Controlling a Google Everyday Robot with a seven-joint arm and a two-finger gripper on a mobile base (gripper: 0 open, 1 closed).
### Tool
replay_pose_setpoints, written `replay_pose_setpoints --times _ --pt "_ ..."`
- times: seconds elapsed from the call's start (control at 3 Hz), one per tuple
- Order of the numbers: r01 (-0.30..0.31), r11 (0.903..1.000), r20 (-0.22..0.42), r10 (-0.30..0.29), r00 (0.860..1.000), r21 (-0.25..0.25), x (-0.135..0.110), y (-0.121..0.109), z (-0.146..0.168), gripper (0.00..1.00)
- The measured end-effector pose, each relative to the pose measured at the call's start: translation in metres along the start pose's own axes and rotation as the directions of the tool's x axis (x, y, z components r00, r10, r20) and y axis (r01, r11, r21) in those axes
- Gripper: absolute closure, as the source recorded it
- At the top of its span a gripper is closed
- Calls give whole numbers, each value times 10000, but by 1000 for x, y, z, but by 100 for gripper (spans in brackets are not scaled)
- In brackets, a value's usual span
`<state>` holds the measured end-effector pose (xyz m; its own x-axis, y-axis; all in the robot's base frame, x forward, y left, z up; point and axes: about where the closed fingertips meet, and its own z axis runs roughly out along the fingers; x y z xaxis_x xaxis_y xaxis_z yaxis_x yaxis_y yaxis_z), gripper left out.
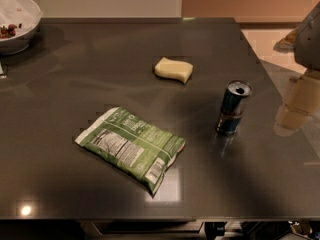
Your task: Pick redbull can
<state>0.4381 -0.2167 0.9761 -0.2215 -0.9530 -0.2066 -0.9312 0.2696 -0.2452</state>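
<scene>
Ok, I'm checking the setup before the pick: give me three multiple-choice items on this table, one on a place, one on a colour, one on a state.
1. Seen from the camera, where is the redbull can relative to the green bag? A left of it; B right of it; C on it.
2. The sponge is: A pale yellow; B red; C black.
3. The can is: A lying down; B crushed flat; C upright.
Answers: B, it stands apart to the bag's right. A, pale yellow shows against the dark table. C, it stands top up, with the gripper at the right edge, away from it.
</scene>
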Motion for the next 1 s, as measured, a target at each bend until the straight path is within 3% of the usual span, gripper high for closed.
replay_pose_setpoints --times 0.67,1.0 --pt "-43 9999 215 45 9998 -95 -2 -1 1 0" --pt "-140 9997 824 154 9965 -179 -5 -1 11 0"
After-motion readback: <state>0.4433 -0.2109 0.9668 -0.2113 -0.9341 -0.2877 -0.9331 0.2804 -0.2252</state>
